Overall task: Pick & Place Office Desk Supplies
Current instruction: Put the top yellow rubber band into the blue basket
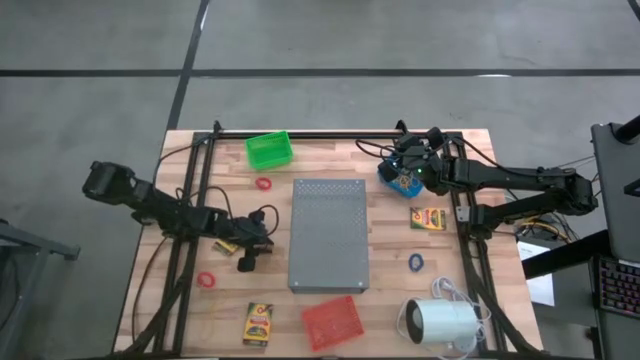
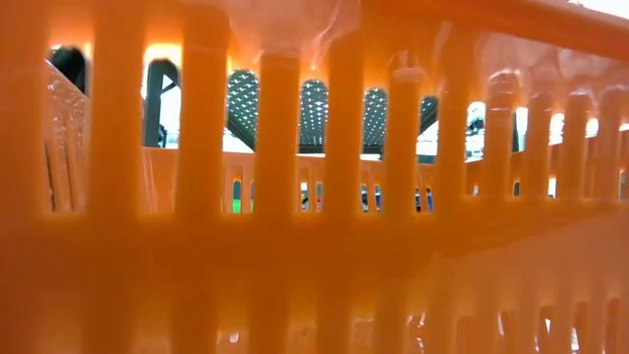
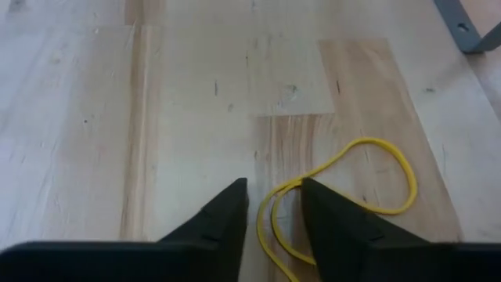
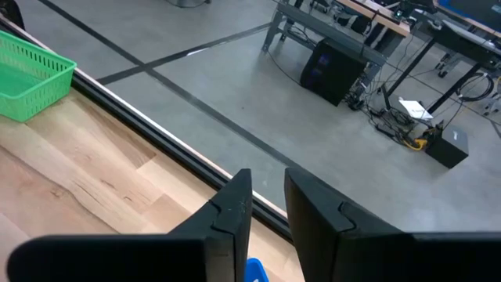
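Nearest, along the front edge of the desk: a red basket whose slats fill the whole low view, a yellow crayon box just to its left, a white cylinder with a cord to its right. Slightly farther back, a red ring flat on the left side and a blue ring flat on the right. Between them, a big grey perforated slab across the middle of the desk. Left of the slab, left tool low over the wood, fingers released and standing narrowly apart, astride two strands of a yellow rubber band that lies loose on the boards. Right of the slab, a second crayon box. Beyond the slab's far left corner, another red ring. Farther still, right tool over a blue basket; cannot tell whether clenched or released. Farthest, a green basket by the back rail.
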Tool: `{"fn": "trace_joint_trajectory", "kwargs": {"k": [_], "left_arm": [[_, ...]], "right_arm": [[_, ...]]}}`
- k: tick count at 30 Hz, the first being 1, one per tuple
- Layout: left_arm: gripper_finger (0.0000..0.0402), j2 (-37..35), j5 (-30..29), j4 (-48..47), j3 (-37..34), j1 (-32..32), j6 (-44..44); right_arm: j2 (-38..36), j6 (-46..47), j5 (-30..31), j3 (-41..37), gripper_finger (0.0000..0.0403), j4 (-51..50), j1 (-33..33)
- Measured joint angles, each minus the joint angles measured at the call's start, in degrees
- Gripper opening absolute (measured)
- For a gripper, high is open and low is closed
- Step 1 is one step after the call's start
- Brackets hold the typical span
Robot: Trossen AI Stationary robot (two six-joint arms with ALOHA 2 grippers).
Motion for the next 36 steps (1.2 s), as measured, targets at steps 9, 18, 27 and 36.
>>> {"fn": "trace_joint_trajectory", "kwargs": {"k": [9, 18, 27, 36], "left_arm": [[0.0017, 0.09, 1.39, 0.00, -0.04, -0.02, -0.04], [0.0003, 0.06, 1.48, 0.09, -0.10, -0.02, -0.23], [0.0002, -1.69, 3.06, -1.39, 1.15, -0.19, -0.20], [0.0002, -4.91, 2.23, -5.98, 1.57, -0.07, -0.20]], "right_arm": [[0.00, -0.02, 0.00, 0.01, 0.0073, -0.04, 0.00], [0.00, -0.02, 0.02, 0.02, 0.0074, -0.01, 0.00], [0.00, -0.02, 0.04, 0.00, 0.0071, -0.01, 0.00], [0.00, -0.02, 0.06, 0.00, 0.0076, -0.02, 0.00]]}}
